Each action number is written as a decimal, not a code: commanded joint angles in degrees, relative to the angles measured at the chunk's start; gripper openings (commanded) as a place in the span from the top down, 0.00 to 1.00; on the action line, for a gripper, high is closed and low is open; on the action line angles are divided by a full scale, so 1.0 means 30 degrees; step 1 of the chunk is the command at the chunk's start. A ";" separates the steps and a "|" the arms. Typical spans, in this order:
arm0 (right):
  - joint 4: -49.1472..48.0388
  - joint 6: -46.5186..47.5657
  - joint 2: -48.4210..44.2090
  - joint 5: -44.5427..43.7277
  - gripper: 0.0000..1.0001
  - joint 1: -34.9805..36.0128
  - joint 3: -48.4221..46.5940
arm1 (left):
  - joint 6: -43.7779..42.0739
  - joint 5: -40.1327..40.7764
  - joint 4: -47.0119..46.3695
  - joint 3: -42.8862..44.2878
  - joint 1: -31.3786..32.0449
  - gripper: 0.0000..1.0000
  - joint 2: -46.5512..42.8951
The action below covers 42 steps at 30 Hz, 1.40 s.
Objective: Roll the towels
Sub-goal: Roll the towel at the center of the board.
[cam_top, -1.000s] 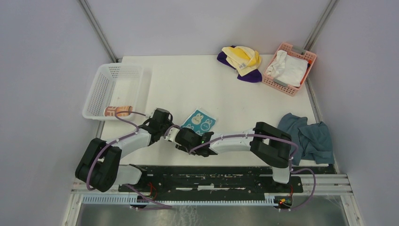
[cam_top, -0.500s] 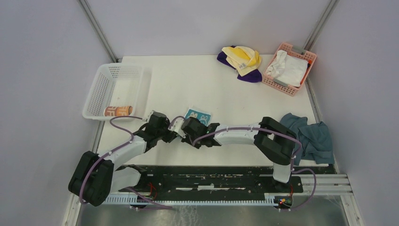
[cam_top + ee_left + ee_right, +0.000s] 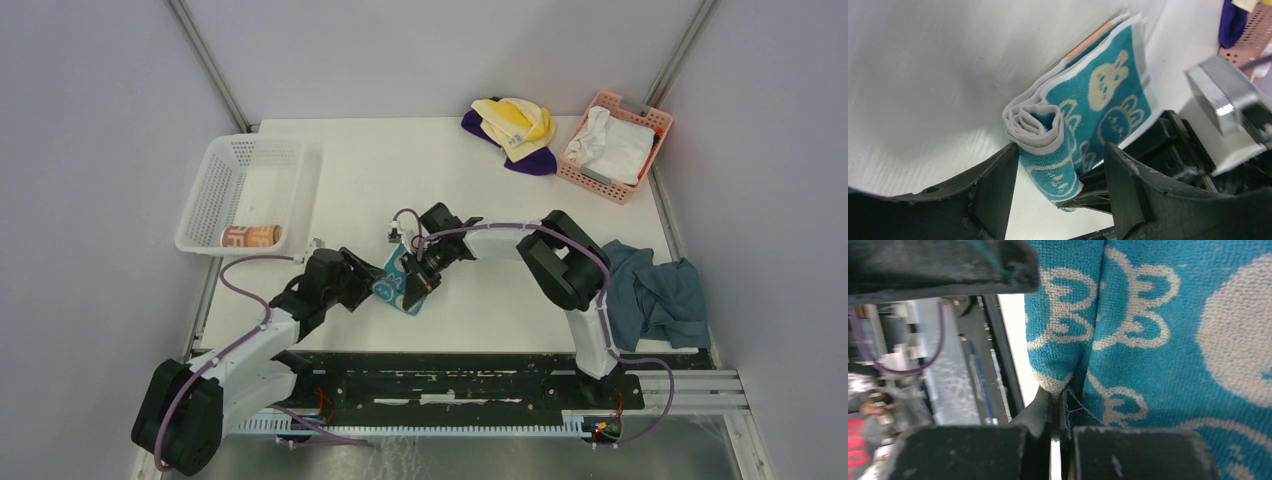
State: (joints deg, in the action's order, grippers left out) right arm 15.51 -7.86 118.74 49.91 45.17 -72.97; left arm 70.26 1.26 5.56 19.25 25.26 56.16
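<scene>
The teal towel with white rabbit faces (image 3: 396, 287) lies near the table's front, its near end curled into a roll (image 3: 1040, 127) and the rest flat. My right gripper (image 3: 417, 284) is shut on the roll's outer edge (image 3: 1060, 390); its fingertips (image 3: 1098, 192) also show in the left wrist view. My left gripper (image 3: 366, 284) is open, and its fingers (image 3: 993, 187) straddle the roll's end without clamping it. A pale yellow towel (image 3: 515, 120) lies on a purple towel (image 3: 537, 162) at the back. A rolled peach-orange towel (image 3: 250, 236) lies in the white basket (image 3: 225, 170).
A pink basket (image 3: 640, 115) holding a white cloth (image 3: 612, 146) stands at the back right. A dull blue-grey cloth (image 3: 655, 290) lies at the right edge. The black base rail (image 3: 450, 375) runs along the table's near edge.
The right gripper has turned sharply almost in place and turned the towel's near end over into a roll. The left gripper has opened and risen a little.
</scene>
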 commanded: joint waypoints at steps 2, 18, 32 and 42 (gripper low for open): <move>-0.1448 -0.3931 0.1656 0.4612 0.99 -0.0783 -0.0952 | 0.1078 -0.0179 -0.1188 -0.0980 0.0047 0.30 -0.1278; -0.0492 -0.6259 0.4482 0.4302 0.99 -0.2615 -0.1369 | 0.1443 -0.0413 -0.3117 -0.2152 -0.0001 0.30 -0.0771; 0.1627 -0.3446 0.1189 0.0352 0.76 -0.2566 -0.1195 | 0.0902 -0.0646 -0.3820 -0.1552 -0.0009 0.48 0.3771; 0.1379 0.0972 -0.5782 -0.8431 0.48 -0.0217 0.1245 | 0.0464 -0.0593 -0.3684 -0.1097 0.0037 0.48 0.5357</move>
State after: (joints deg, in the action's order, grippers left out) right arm 20.88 -13.54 109.97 40.29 39.77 -71.66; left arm 72.18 -2.13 -10.98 16.16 25.21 69.43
